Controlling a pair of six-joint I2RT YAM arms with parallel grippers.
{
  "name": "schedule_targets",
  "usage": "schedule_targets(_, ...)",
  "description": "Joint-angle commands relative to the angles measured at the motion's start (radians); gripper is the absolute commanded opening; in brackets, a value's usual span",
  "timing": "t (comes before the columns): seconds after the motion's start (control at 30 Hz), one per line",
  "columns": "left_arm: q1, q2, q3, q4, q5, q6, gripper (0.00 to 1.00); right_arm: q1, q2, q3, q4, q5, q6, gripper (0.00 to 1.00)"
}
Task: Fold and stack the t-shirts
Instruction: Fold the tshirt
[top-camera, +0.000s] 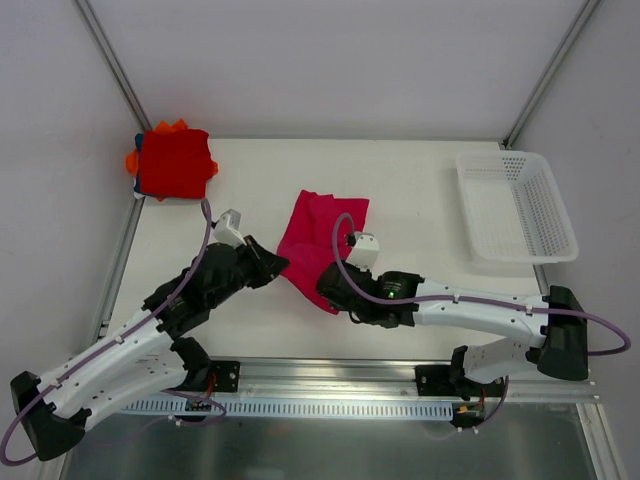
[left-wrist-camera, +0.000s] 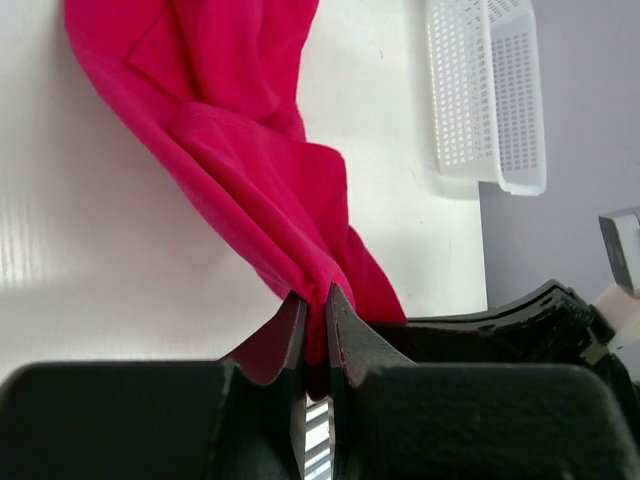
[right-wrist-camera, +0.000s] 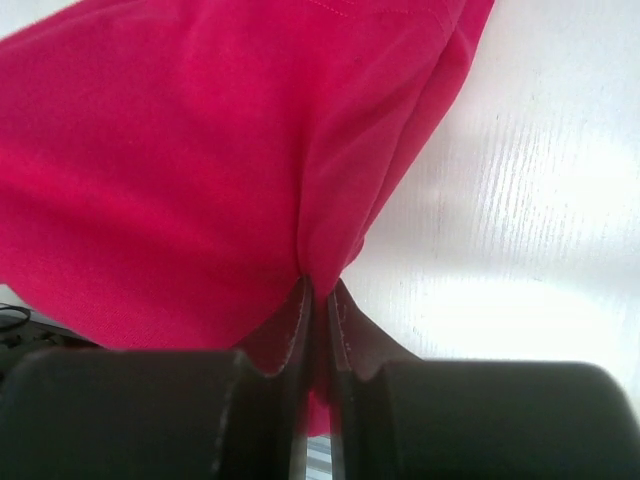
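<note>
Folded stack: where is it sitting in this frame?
Top view: the stack sits at the table's far left corner, beyond the left pincer, apart from the pink shirt mid-table.

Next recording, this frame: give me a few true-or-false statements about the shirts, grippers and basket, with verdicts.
1. The left gripper and right gripper are both shut on the crimson-pink t-shirt. True.
2. The white basket holds a folded shirt. False: the white basket has no shirt inside.
3. A bright red t-shirt tops the stack at the far left corner. True.
4. The crimson-pink t-shirt lies on the stack. False: it is mid-table, apart from it.
</note>
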Motion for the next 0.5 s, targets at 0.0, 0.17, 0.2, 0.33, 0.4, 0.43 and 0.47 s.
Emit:
schedule_targets(0.0,-0.004,0.079,0.133,0.006,-0.028,0.106,0.02,-0.001,0.001,0.075,-0.096,0.067,-0.004,0.01)
schedule_targets(0.17,-0.003,0.195,0.268,0.004,-0.065,0.158,0.07,-0.061,0.039,0.136,-0.132,0.057,-0.03,0.02)
schedule_targets(0.2,-0.003,0.213,0.287,0.003,-0.071,0.173,0.07,-0.075,0.047,0.152,-0.134,0.054,-0.038,0.02)
schedule_targets(0.33,0.014,0.319,0.378,0.004,-0.11,0.207,0.08,-0.18,0.09,0.185,-0.136,0.018,-0.081,0.01)
schedule_targets(0.4,0.049,0.374,0.406,0.004,-0.102,0.213,0.08,-0.219,0.127,0.21,-0.136,0.009,-0.128,0.0)
schedule_targets(0.43,0.063,0.394,0.431,0.004,-0.088,0.212,0.08,-0.257,0.141,0.24,-0.137,0.006,-0.146,0.01)
schedule_targets(0.47,0.077,0.412,0.445,0.006,-0.082,0.213,0.08,-0.277,0.154,0.257,-0.137,-0.009,-0.163,0.01)
